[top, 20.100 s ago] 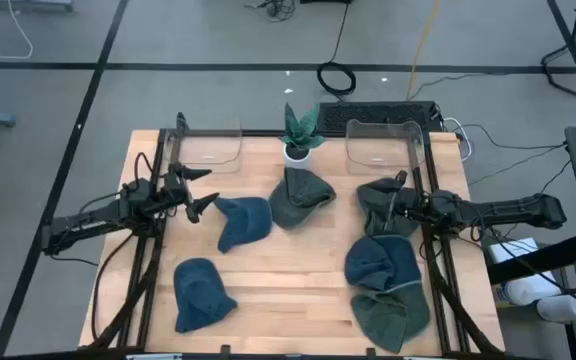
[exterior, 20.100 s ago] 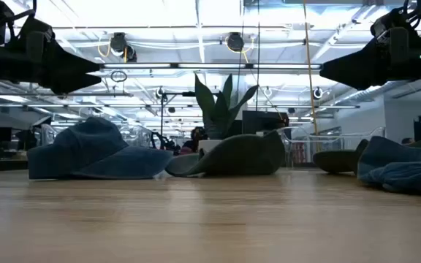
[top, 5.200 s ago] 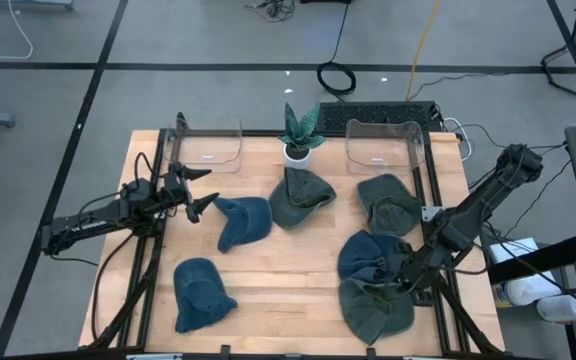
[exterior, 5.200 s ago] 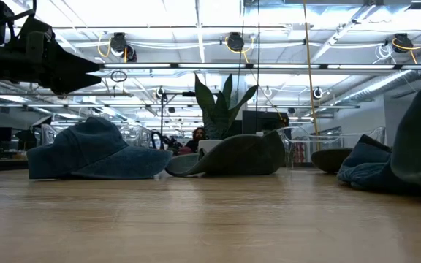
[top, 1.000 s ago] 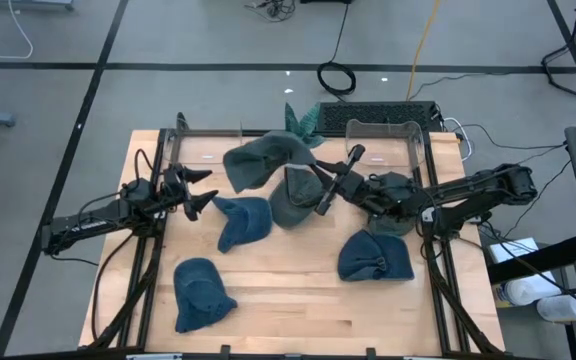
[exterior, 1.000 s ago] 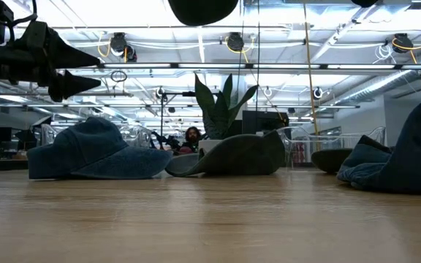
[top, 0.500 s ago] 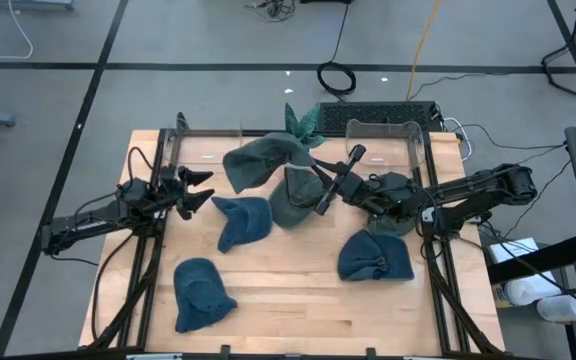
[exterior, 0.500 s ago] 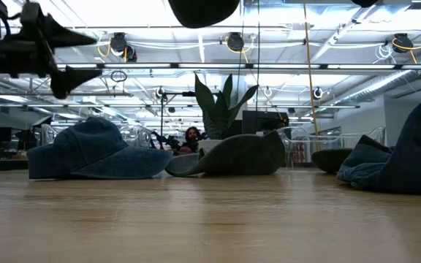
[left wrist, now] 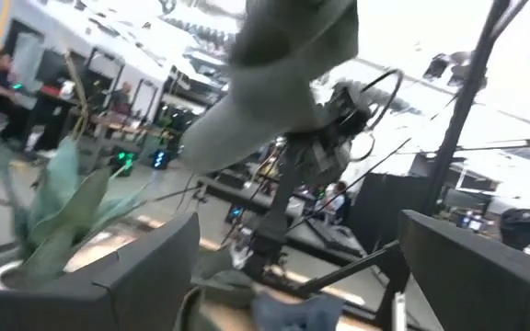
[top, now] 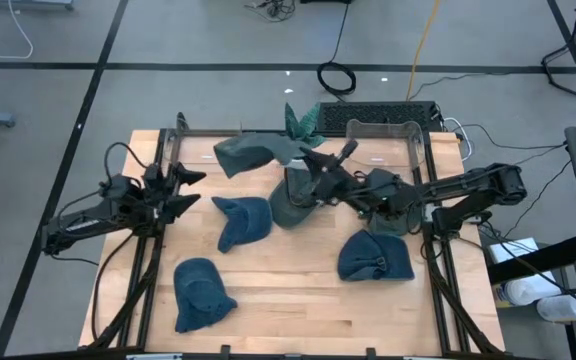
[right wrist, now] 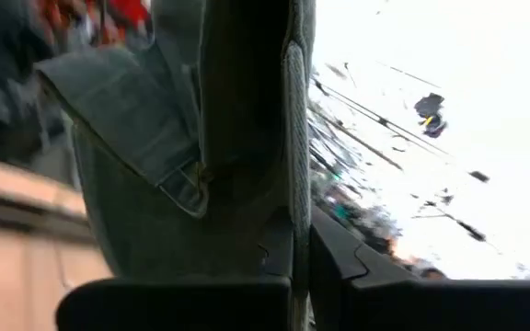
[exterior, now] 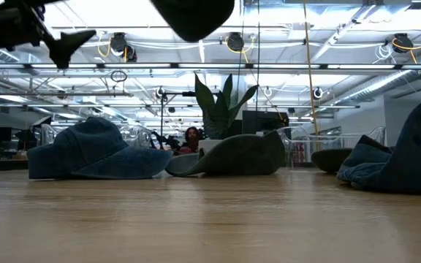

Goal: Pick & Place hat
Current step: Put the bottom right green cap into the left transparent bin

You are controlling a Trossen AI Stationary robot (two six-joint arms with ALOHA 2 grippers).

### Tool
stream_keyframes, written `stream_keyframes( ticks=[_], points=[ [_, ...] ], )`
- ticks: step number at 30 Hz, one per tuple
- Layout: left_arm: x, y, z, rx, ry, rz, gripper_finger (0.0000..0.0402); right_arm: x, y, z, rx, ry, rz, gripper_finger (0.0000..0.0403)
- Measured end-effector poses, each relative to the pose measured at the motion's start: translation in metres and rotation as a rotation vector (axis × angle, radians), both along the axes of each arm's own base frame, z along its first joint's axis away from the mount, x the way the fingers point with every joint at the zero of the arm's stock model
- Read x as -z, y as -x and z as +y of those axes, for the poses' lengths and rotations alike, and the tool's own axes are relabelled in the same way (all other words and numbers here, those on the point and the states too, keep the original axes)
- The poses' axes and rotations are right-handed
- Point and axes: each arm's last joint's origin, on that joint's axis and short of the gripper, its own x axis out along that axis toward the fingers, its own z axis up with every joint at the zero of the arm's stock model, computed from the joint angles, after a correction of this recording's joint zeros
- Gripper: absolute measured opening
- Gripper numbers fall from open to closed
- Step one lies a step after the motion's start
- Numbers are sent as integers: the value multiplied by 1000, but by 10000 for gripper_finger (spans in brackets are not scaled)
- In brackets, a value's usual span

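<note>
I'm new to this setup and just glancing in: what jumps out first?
A grey-green hat hangs in the air over the table's far side, pinched in the right claw. Other hats lie scattered on the wooden table, with a potted plant at the far edge. The left claw hovers open at the left.

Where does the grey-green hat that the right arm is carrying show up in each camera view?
High view: grey-green hat aloft near the table's far edge, left of the potted plant, held by the right pincer.
Low view: dark shape at the top edge.
Left wrist view: hanging at upper centre.
Right wrist view: large, left of centre.
Shared landmark: the potted plant.
</note>
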Motion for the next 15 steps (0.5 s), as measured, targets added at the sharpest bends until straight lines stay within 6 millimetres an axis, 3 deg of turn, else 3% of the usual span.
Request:
stream_keyframes(
  ticks=[8, 15],
  points=[
    [-29, 9, -4, 123, 184, -80, 379, -7, -33, 2, 122, 202, 162, 0],
    [-41, 4, -3, 190, 337, -59, 379, -21, -52, 5, 167, 337, 214, 0]
  ],
)
